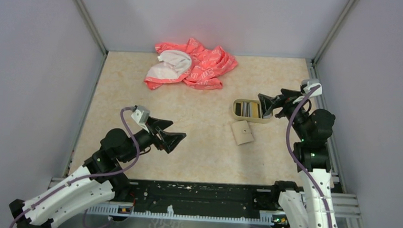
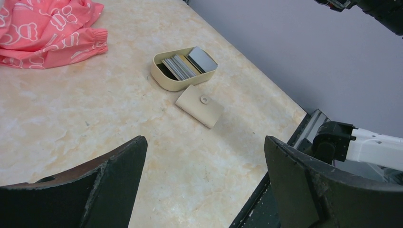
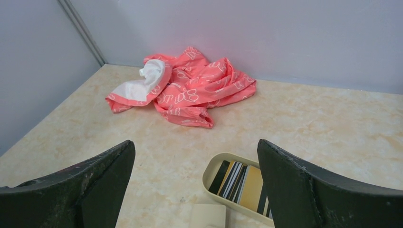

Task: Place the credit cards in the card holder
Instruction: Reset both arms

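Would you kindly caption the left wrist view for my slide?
Open left gripper faces cream oval tray of plastic cards beside closed beige wallet.

The table (image 1: 197,145) is viewed steeply from above and behind the arm bases. From the left claw (image 2: 204,142), held high, the tray (image 2: 175,85) is faced obliquely from well away. From the right claw (image 3: 195,142) the tray is seen close below, the pink cloth (image 3: 199,90) beyond. Both are shared by all views.
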You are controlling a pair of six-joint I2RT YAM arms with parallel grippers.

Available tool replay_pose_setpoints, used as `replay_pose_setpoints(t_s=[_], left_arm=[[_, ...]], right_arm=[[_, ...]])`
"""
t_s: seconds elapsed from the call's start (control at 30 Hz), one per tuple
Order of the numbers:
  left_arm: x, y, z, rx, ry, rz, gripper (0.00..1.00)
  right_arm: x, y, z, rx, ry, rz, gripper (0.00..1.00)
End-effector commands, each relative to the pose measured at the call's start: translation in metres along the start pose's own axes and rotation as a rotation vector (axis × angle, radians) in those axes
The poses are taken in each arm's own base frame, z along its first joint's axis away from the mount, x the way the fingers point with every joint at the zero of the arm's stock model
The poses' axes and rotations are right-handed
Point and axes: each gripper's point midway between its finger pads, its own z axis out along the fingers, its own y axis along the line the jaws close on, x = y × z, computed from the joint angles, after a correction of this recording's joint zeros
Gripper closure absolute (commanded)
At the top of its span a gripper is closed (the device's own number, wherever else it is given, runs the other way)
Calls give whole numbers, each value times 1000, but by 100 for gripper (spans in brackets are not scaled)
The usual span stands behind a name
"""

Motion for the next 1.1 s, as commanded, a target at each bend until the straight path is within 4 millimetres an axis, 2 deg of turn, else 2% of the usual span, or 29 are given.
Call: replay_pose_setpoints(t_s=[0.0, 1.07], left_arm=[[-1, 2, -2, -6, -19, -10, 2], [1, 5, -3, -14, -27, -9, 2]], right_arm=[[-15, 3, -1, -6, -62, -19, 2], [-13, 3, -1, -9, -57, -21, 2]])
